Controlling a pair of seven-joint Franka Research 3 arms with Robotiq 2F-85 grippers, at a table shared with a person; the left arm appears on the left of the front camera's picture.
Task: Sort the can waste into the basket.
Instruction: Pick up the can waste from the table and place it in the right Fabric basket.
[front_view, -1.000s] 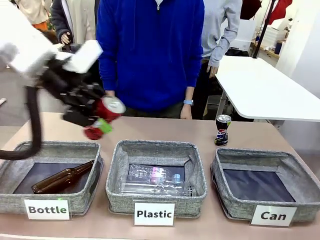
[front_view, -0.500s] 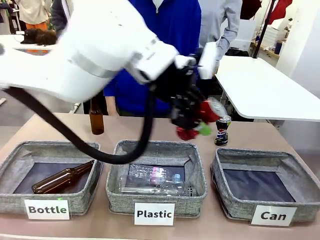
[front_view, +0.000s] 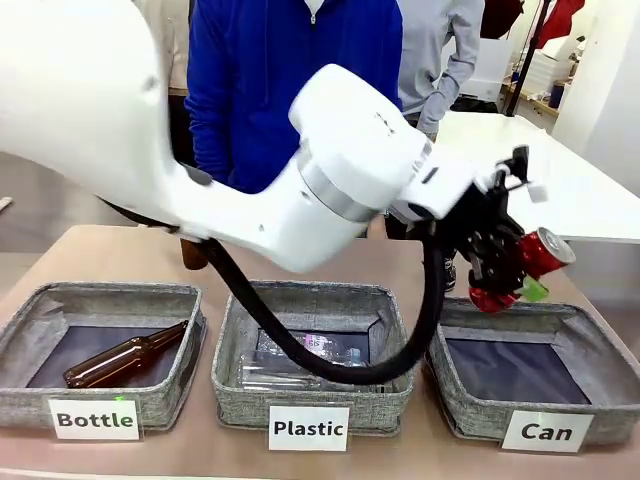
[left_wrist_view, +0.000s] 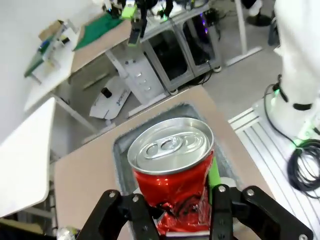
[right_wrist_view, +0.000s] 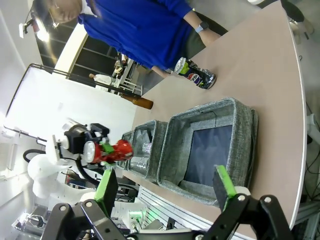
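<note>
- The left tool (front_view: 508, 283) is clamping the red can (front_view: 538, 254) around its crushed body, with the silver top tilting up toward the robot's right.
- The "Can" basket (front_view: 475, 415) is sitting just below, and the can is hanging over its far rim, so the dark bottom is lying slightly nearer the robot.
- The right tool (right_wrist_view: 165, 192) is gaping wide and carrying nothing.
- The dark can (right_wrist_view: 197, 75) is waiting on the counter (right_wrist_view: 260, 55) beyond the basket.

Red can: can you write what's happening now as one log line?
left claw: shut on red can | place: above Can basket | right claw: open | dark can: on table
</note>
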